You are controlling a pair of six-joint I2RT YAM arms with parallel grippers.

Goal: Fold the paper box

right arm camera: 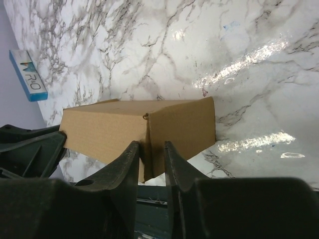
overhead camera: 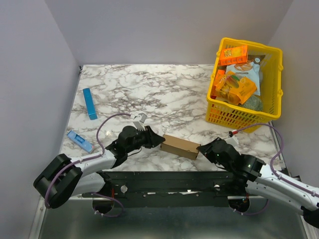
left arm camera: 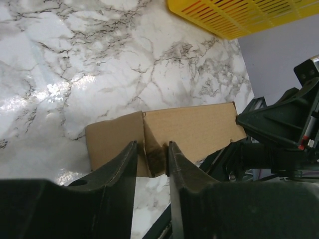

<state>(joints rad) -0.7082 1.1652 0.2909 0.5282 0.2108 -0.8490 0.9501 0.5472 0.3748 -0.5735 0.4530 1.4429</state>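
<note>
The paper box (overhead camera: 180, 146) is a small brown carton held above the marble table near its front edge. My left gripper (overhead camera: 160, 141) is at the box's left end and my right gripper (overhead camera: 201, 149) is at its right end. In the left wrist view the box (left arm camera: 199, 127) has a corner fold between my nearly closed fingers (left arm camera: 149, 144). In the right wrist view the box (right arm camera: 104, 132) likewise has its corner fold pinched between my fingers (right arm camera: 148, 144). Both grippers appear shut on cardboard.
A yellow basket (overhead camera: 234, 117) with orange snack boxes (overhead camera: 233, 55) stands at the back right; it also shows in the left wrist view (left arm camera: 239, 17). A slim blue bar (overhead camera: 90, 103) and a smaller blue item (overhead camera: 79, 141) lie at the left. The dark base rail (overhead camera: 164, 181) runs along the near edge.
</note>
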